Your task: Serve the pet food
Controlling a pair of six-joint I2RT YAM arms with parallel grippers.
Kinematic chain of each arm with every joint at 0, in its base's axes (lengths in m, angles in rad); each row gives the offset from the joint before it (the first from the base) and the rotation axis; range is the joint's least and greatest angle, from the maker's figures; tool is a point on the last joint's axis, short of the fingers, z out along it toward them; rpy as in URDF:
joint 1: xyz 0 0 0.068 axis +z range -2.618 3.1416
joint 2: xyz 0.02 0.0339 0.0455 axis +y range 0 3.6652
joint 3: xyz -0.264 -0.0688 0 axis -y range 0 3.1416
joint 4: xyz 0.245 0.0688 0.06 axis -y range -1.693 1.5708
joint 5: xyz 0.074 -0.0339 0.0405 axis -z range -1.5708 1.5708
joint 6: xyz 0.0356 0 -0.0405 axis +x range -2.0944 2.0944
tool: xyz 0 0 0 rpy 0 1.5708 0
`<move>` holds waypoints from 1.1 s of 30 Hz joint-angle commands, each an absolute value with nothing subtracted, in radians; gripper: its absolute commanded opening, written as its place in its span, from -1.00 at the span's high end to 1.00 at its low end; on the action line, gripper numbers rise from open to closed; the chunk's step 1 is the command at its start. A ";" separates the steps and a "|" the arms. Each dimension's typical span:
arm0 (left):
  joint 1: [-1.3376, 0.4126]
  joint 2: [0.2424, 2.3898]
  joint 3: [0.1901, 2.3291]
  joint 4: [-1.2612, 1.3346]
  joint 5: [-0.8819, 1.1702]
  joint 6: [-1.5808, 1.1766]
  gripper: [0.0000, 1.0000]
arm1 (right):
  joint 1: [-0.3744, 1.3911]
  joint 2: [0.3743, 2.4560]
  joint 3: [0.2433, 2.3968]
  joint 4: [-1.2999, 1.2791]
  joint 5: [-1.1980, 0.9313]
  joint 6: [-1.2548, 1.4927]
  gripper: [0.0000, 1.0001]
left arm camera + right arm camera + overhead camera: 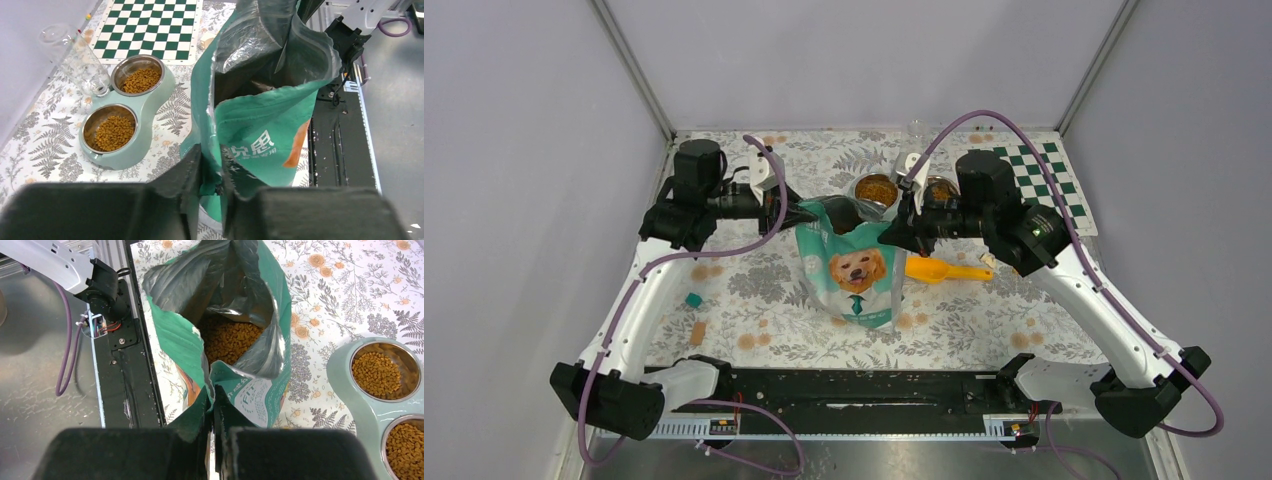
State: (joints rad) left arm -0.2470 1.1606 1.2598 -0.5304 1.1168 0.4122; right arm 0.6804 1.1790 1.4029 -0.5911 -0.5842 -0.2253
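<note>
Two grippers work the teal bag point(856, 270), which stands upright with its mouth up. The right gripper point(211, 395) is at the bag's right rim, its fingers point(195, 415) clamped tight on the edge. The left gripper point(210, 160) is at the bag's left rim, its fingers point(187, 172) astride the edge with a narrow gap between them; I cannot tell if they bite. Holding opposite rims looks meant to spread the mouth and steady the bag so it does not flop. The pet food point(227, 340) sits low inside the bag as a brown heap, visible through the open mouth. More kibble fills both bowls of the green feeder point(150, 125), just beyond the bag's far side. The orange scoop point(934, 270) lies flat just beside the bag's right side, with no gripper on it. Serving looks mostly done.
</note>
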 commanded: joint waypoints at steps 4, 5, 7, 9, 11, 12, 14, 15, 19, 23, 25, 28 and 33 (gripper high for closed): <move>-0.229 1.149 1.394 -0.728 1.085 0.688 1.00 | 0.680 1.083 1.458 -0.510 -0.491 -0.235 1.00; -0.216 1.148 1.432 -0.781 1.064 0.726 1.00 | 0.679 1.072 1.471 -0.510 -0.449 -0.244 1.00; -0.189 1.138 1.482 -0.856 1.031 0.784 1.00 | 0.677 1.059 1.506 -0.512 -0.351 -0.267 1.00; -0.171 1.123 1.527 -0.895 0.994 0.819 1.00 | 0.673 1.043 1.543 -0.511 -0.293 -0.297 1.00; -0.170 1.116 1.579 -0.925 0.963 0.837 1.00 | 0.673 1.043 1.590 -0.517 -0.259 -0.332 1.00; -0.170 1.119 1.608 -0.942 0.962 0.844 1.00 | 0.672 1.046 1.608 -0.525 -0.252 -0.351 1.00; -0.169 1.129 1.660 -0.976 0.961 0.859 1.00 | 0.673 1.048 1.617 -0.532 -0.238 -0.389 1.00; -0.170 1.135 1.678 -0.999 0.957 0.872 1.00 | 0.673 1.043 1.608 -0.528 -0.234 -0.409 1.00; -0.191 1.111 1.612 -1.034 0.926 0.928 1.00 | 0.673 0.996 1.477 -0.440 -0.262 -0.483 1.00; -0.231 1.073 1.468 -1.034 0.890 0.970 1.00 | 0.673 0.938 1.270 -0.323 -0.314 -0.531 1.00; -0.249 1.053 1.408 -1.019 0.858 0.981 1.00 | 0.673 0.927 1.201 -0.307 -0.334 -0.540 1.00; -0.254 1.034 1.342 -0.990 0.809 0.973 0.88 | 0.673 0.921 1.139 -0.306 -0.344 -0.560 1.00; -0.267 1.003 1.323 -0.891 0.785 0.896 -0.02 | 0.673 0.916 1.124 -0.318 -0.371 -0.582 0.40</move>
State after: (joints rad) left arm -0.2668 1.0313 1.3304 -0.9901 0.8692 0.9371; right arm 0.6949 0.9478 1.1122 -0.3542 -0.4088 -0.5266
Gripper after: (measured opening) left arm 0.281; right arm 0.185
